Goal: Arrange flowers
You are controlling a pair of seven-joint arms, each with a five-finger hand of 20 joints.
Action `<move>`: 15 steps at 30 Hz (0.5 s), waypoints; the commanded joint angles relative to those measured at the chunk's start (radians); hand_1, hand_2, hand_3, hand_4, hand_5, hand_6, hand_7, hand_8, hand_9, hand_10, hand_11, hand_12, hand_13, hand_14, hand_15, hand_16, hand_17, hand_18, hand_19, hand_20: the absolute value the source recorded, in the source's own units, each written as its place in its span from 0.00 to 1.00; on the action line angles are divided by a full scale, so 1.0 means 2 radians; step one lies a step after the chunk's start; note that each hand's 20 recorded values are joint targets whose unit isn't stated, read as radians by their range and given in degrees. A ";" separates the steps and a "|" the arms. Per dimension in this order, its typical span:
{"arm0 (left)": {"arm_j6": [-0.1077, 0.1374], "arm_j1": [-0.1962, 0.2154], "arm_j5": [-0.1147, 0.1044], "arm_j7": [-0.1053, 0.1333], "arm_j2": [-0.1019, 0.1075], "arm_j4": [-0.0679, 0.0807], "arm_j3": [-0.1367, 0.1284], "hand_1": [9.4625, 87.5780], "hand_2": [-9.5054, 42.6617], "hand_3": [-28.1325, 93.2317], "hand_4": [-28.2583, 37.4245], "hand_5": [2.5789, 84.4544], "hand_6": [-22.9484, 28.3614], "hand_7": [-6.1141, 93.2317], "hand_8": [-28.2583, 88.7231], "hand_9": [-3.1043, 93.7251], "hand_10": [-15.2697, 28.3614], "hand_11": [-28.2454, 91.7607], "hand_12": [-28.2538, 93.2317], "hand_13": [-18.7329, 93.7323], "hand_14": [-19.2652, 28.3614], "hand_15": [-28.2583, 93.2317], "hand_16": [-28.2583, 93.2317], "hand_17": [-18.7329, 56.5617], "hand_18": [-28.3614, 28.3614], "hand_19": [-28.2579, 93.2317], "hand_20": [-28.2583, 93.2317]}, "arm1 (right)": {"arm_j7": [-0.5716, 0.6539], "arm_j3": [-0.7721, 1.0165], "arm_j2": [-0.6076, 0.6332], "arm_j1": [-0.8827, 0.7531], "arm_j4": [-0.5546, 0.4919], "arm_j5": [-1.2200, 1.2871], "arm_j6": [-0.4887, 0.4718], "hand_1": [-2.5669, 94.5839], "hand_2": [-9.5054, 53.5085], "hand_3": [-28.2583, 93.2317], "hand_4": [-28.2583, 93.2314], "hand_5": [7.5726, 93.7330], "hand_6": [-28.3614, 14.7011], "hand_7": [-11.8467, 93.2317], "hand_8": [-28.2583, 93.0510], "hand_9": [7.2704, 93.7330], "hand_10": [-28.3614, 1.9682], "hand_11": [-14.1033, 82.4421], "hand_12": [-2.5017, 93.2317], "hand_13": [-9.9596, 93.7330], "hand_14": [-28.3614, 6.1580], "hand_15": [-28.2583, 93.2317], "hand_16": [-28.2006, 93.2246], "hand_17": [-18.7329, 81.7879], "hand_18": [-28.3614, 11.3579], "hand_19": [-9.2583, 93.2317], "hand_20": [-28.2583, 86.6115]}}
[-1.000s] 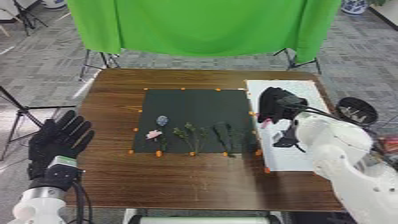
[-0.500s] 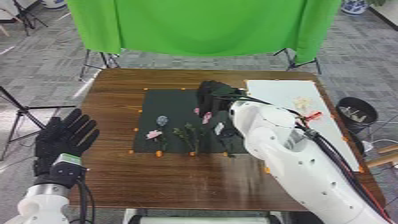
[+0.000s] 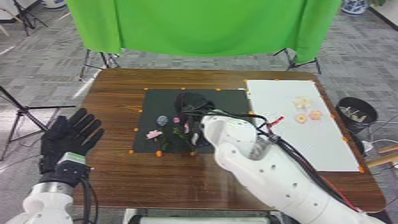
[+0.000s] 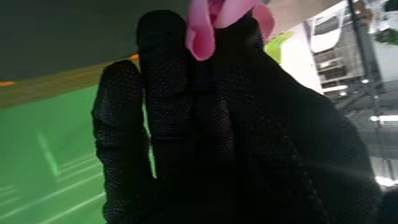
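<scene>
One hand (image 3: 190, 101), the right, holds a pink flower (image 4: 202, 44) inside mat (image 3: 162, 102) edges.

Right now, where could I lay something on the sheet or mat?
The white sheet has bare room between pale flowers and near edge; the black mat has some in its far left corner, beyond the blue flower. Nearer, it's crowded: a pink bloom, green stems, the right hand pinching a pink flower.

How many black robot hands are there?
2. The left hand is at the left edge of the table. The right hand is over the dark mat, with a pink flower held in its fingers.
</scene>
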 commanded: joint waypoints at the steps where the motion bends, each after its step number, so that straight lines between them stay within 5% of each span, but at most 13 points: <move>1: -0.002 0.003 0.010 -0.008 -0.001 0.001 -0.004 0.27 0.45 0.82 0.00 0.54 0.61 0.24 0.16 0.45 0.72 0.46 0.35 0.43 0.76 0.63 0.18 0.17 0.79 0.57 0.32 | -0.002 0.006 -0.008 -0.002 0.001 -0.013 -0.019 0.63 0.00 0.82 0.00 0.61 0.68 0.50 0.21 0.79 0.68 0.28 0.47 0.75 0.68 0.53 0.58 0.54 0.23 0.84 0.54; 4: 0.004 0.010 0.019 -0.015 0.000 -0.002 -0.008 0.28 0.45 0.82 0.00 0.54 0.60 0.24 0.16 0.45 0.72 0.46 0.35 0.43 0.76 0.63 0.18 0.17 0.79 0.57 0.32 | 0.000 0.012 -0.009 -0.006 -0.002 -0.010 -0.034 0.63 0.00 0.82 0.00 0.62 0.68 0.45 0.19 0.78 0.67 0.26 0.43 0.74 0.68 0.51 0.57 0.53 0.24 0.82 0.53; 9: 0.002 0.017 0.010 -0.006 -0.001 -0.004 -0.009 0.33 0.42 0.82 0.01 0.55 0.59 0.25 0.15 0.45 0.71 0.47 0.35 0.43 0.75 0.64 0.18 0.17 0.79 0.58 0.32 | 0.005 0.019 -0.008 -0.010 -0.011 -0.002 -0.050 0.58 0.00 0.86 0.00 0.62 0.69 0.41 0.10 0.70 0.59 0.36 0.26 0.72 0.64 0.50 0.54 0.51 0.23 0.77 0.49; 11: 0.000 0.020 0.005 0.003 0.006 -0.005 -0.008 0.33 0.42 0.82 0.01 0.55 0.59 0.25 0.15 0.45 0.71 0.47 0.35 0.43 0.75 0.64 0.18 0.17 0.79 0.58 0.32 | 0.005 0.022 -0.007 -0.011 -0.017 0.001 -0.045 0.57 0.00 0.86 0.00 0.62 0.68 0.41 0.09 0.69 0.57 0.36 0.24 0.72 0.62 0.50 0.53 0.50 0.23 0.76 0.49; 15: -0.001 0.019 0.006 0.000 0.002 -0.006 -0.006 0.33 0.40 0.82 0.01 0.55 0.60 0.25 0.15 0.45 0.71 0.47 0.35 0.43 0.75 0.64 0.18 0.17 0.79 0.58 0.32 | 0.007 0.042 -0.004 -0.017 -0.038 0.012 -0.036 0.53 0.00 0.88 0.00 0.60 0.67 0.38 0.10 0.67 0.55 0.35 0.23 0.71 0.59 0.52 0.50 0.50 0.23 0.76 0.49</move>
